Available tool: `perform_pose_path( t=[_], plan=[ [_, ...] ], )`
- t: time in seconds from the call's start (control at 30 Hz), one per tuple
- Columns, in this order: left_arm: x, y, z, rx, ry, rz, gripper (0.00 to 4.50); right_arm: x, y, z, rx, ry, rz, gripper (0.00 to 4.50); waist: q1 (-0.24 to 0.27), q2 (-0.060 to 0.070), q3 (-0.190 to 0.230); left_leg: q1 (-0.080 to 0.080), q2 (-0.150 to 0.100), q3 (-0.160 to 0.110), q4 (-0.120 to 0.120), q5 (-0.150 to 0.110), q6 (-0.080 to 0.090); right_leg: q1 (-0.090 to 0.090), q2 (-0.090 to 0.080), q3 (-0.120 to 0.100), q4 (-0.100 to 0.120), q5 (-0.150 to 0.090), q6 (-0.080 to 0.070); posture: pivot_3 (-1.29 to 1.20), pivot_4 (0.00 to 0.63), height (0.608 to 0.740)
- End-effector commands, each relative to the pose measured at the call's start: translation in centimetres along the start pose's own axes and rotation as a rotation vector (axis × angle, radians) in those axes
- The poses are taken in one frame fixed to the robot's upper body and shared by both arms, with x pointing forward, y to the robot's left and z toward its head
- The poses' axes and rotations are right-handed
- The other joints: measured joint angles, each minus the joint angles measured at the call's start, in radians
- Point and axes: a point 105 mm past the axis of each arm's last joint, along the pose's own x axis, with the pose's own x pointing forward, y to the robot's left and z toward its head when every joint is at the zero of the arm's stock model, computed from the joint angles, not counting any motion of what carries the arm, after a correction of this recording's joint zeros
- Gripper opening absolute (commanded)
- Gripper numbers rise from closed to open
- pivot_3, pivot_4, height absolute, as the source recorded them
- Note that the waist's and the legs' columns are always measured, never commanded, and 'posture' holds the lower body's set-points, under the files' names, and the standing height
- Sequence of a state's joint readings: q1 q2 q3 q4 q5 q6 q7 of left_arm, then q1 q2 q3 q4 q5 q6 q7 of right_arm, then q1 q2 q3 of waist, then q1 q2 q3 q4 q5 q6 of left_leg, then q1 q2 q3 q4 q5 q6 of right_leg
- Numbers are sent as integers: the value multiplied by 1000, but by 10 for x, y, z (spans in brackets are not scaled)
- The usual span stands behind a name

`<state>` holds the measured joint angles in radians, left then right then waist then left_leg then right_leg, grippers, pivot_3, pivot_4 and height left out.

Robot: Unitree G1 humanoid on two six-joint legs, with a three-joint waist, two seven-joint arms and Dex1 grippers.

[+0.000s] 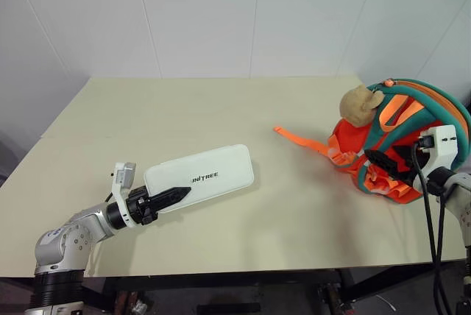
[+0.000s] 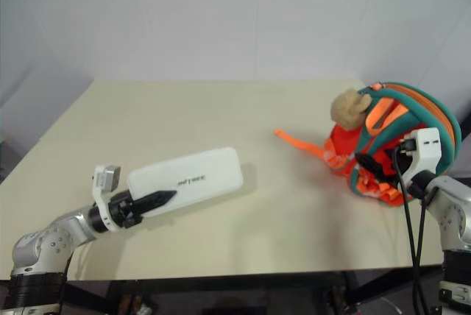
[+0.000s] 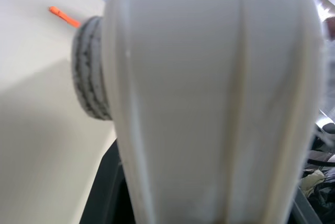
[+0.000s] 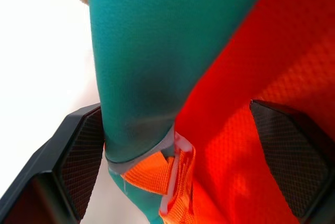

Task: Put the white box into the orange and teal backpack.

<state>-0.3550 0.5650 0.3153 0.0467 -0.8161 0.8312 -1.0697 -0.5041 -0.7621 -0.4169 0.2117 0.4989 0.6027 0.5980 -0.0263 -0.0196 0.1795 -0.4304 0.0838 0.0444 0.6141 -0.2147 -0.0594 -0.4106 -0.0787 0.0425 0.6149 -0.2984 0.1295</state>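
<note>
The white box (image 1: pixel 202 177) lies lengthwise over the left half of the tan table (image 1: pixel 184 109), dark lettering on top. My left gripper (image 1: pixel 173 195) is shut on its near left end, one black finger lying across the lid. The left wrist view looks along the box (image 3: pixel 209 93). Whether the box rests on the table or hangs just above it I cannot tell. The orange and teal backpack (image 1: pixel 423 105) stands at the table's right edge with a tan bear charm (image 1: pixel 358 104). My right gripper (image 4: pixel 180 130) is open against its front, teal trim (image 4: pixel 136 51) and orange fabric between the fingers (image 4: pixel 84 150).
A loose orange strap (image 1: pixel 298 139) trails from the backpack toward the table's middle. A white wall stands behind the table. The table's front edge (image 1: pixel 257 263) runs close to me, beneath both arms. Black cables (image 1: pixel 430 219) hang along my right forearm.
</note>
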Motion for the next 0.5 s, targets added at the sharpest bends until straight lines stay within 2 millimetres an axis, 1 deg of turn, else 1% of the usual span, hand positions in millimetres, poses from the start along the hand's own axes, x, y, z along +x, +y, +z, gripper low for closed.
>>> perform_pose_path(
  t=[0.03,0.13,0.2,0.27,0.33,0.43,0.5],
  plan=[
    [6,-9,16,45,-20,-52,1370,7,7,19,10,-100,-12,4500,-1,0,0,0,0,0,0,0,0,0,0,0,1,0,0,0,150,740],
    [9,-8,17,41,-16,-64,1370,20,9,22,40,-161,-58,4500,-4,0,0,3,0,1,0,1,-1,0,0,1,3,0,0,0,150,740],
    [10,-8,17,39,-15,-69,1370,24,11,24,61,-187,-71,4500,-5,0,0,4,0,3,0,1,-1,0,0,2,4,0,0,0,150,740],
    [11,-8,17,37,-15,-72,1370,30,17,24,89,-208,-62,4500,-4,0,0,4,0,3,-1,1,-1,0,0,2,5,0,-1,0,150,740],
    [11,-8,17,33,-12,-75,1370,37,29,23,98,-228,-38,4500,-3,0,0,4,0,3,-1,1,-1,0,0,3,4,0,-1,0,150,740],
    [12,-8,16,31,-9,-77,1370,42,34,22,102,-251,-41,4500,-3,0,0,4,0,3,-1,1,-1,0,0,3,4,0,-1,0,150,740],
    [11,-8,16,32,-9,-75,1370,43,37,22,106,-265,-25,4126,-3,0,0,4,0,3,-1,1,-1,0,0,3,5,0,-1,0,150,740]
  ],
)
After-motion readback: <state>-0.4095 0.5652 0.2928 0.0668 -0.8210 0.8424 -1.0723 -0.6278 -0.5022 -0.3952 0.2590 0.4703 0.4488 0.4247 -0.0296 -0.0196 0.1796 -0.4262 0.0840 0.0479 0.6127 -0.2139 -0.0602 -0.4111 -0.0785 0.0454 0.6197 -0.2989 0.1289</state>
